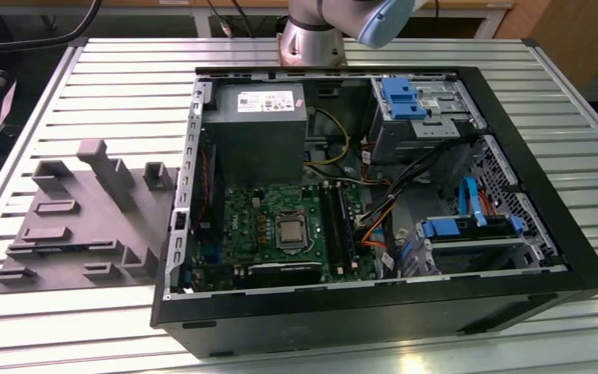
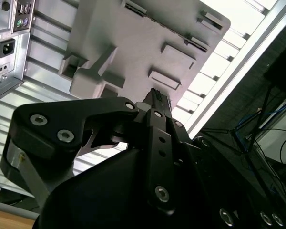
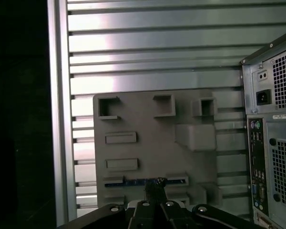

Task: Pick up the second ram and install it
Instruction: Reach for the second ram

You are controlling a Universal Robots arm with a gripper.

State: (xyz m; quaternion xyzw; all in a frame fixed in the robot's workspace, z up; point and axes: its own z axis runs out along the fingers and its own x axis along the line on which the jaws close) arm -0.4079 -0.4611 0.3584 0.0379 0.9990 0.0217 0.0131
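On the ribbed metal worktop (image 1: pixel 91 70), beside the open black computer case (image 1: pixel 382 319), sits a grey moulded fixture tray (image 3: pixel 148 143). The second ram (image 3: pixel 126 182), a slim dark stick standing on edge, rests in one of its long slots. In the first wrist view our arm's black fingers (image 3: pixel 152 192) hang above that slot, drawn together with nothing between them, and they look clear of the stick. We judge the task barely begun: the pick-up is not made and the install is wholly left. Inside the case, the long black memory slots (image 1: pixel 339 222) lie beside the square silver processor (image 1: pixel 290 229) on the green motherboard (image 1: pixel 252 206). Whether one slot already carries a stick we cannot tell.
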